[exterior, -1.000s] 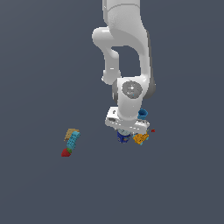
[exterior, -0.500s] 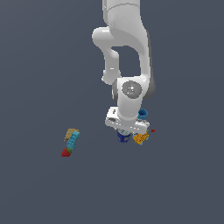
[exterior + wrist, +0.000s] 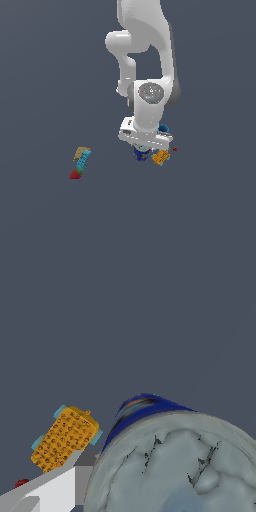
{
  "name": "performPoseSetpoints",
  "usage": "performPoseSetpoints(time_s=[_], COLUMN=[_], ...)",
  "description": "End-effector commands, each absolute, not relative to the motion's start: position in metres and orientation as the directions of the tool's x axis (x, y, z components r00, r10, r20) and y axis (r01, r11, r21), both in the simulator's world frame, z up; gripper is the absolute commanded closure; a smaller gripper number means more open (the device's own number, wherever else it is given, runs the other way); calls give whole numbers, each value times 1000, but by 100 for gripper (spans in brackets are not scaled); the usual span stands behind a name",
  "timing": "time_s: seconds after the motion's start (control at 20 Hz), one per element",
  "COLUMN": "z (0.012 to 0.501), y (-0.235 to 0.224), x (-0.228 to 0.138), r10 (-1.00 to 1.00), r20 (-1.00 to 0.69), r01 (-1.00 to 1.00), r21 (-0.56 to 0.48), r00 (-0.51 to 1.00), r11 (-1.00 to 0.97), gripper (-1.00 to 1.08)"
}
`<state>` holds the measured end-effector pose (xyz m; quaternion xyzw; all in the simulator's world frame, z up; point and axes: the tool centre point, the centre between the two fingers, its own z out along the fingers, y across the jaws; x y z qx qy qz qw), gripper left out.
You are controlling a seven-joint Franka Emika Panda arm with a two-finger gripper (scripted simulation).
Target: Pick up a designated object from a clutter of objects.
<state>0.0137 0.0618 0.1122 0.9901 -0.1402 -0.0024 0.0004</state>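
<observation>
The dark blue can (image 3: pixel 140 154) stands under my hand in the exterior view. In the wrist view its silver-grey lid (image 3: pixel 175 466) fills the lower right and its blue side (image 3: pixel 142 408) shows beyond. My gripper (image 3: pixel 142 149) is down around the can. One white finger (image 3: pixel 55 488) lies against the can's side; the other finger is hidden by the lid. The orange-yellow blocky piece (image 3: pixel 160 158) (image 3: pixel 65 437) lies just beside the can, with the tiny red bit (image 3: pixel 175 149) (image 3: pixel 21 483) near it.
A light-blue cup (image 3: pixel 163 129) peeks out behind my hand. A tan box (image 3: pixel 80 151), a teal bar (image 3: pixel 84 161) and a red-green strawberry-like piece (image 3: pixel 75 174) lie together toward the exterior view's left, apart from the can.
</observation>
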Motion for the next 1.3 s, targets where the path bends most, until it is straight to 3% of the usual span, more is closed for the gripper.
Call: performPoseSetpoints(time_s=[0.0, 1.25], z=[132, 377], y=[60, 35], x=[18, 63], r10=[-278, -278], r20=[0, 0], r01=[-278, -278], r21=[0, 0], r00=[961, 961], r11=[-961, -961], gripper=[108, 108])
